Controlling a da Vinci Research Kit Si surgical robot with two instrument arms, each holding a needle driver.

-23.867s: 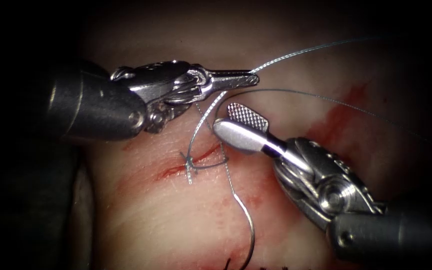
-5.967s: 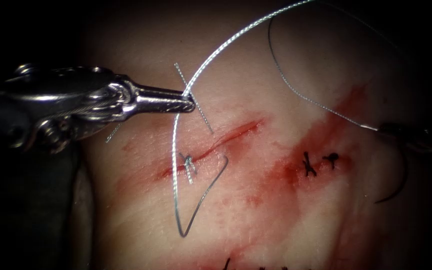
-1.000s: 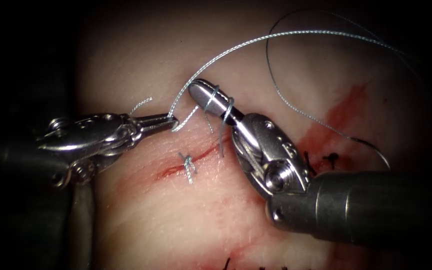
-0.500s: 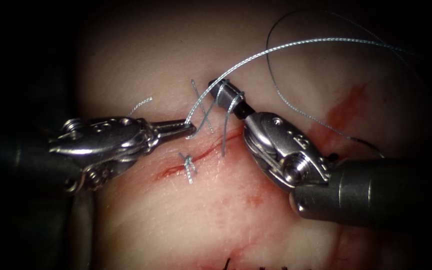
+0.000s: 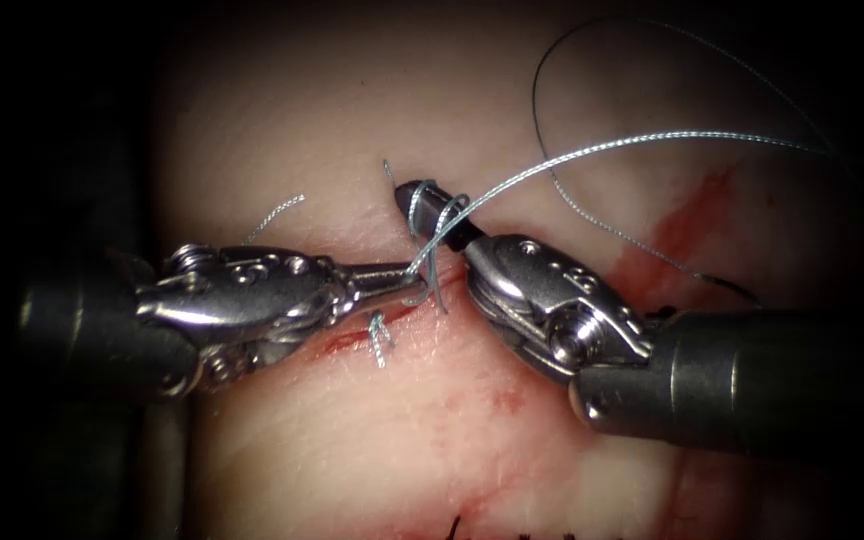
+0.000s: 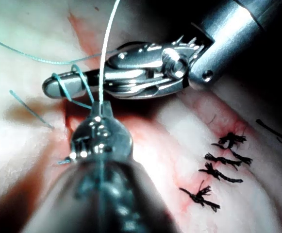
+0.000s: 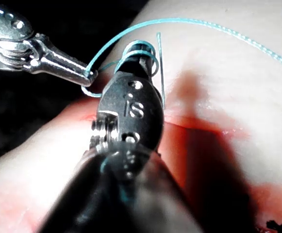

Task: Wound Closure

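In the endoscope view my left tool [image 5: 402, 278] comes in from the left and is shut on the pale thread [image 5: 602, 150], just above the cut [image 5: 344, 344]. From there the thread runs up to the right. Two loops of thread [image 5: 442, 215] wrap the shut jaws of my right tool [image 5: 410, 193], which hold nothing. Their tip sits beside a short thread tail [image 5: 388, 172]. A tied knot [image 5: 379, 338] lies on the cut. The needle [image 5: 737, 290] lies free on the tissue right of the cut, mostly behind the right shaft. The left wrist view shows the loops [image 6: 65, 85] on the right tool's jaws.
Red fluid [image 5: 687, 215] stains the tissue right of the cut. A row of dark stitches [image 6: 218, 165] sits beyond the right tool. A loose thread end [image 5: 277, 212] lies above the left tool. Thin thread arcs across the upper right [image 5: 552, 190].
Over the last second my left tool carried the thread right and down, toward the cut. The right tool kept the loops on its jaws and shifted slightly left, next to the tail.
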